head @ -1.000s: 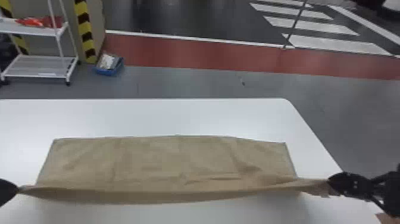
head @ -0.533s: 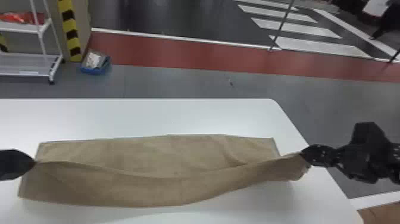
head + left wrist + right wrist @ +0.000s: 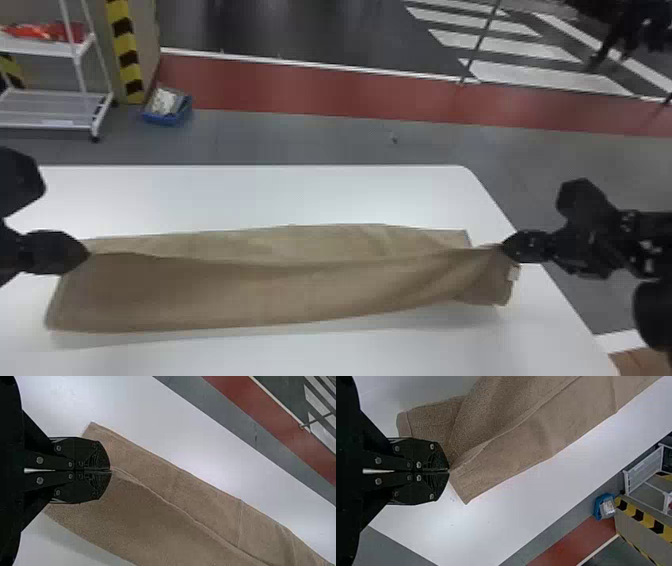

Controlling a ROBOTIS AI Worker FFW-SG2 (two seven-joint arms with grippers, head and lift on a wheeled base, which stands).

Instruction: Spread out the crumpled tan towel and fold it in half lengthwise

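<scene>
We judge that the fold could set askew or creased if the left tool [image 3: 87, 254] and right tool [image 3: 504, 245] advanced unevenly, for the tan towel [image 3: 250, 290] gathers in diagonal folds near the right one. Both tools are closed on its raised edge; we see the towel spanning between them, drooping nearside, its far strip over the worktop [image 3: 300, 195].

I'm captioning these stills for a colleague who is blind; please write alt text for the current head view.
A tan towel is partly folded lengthwise on a white table, its upper flap held at either end by the left tool and right tool. Beyond, a blue bin sits on the floor.
</scene>
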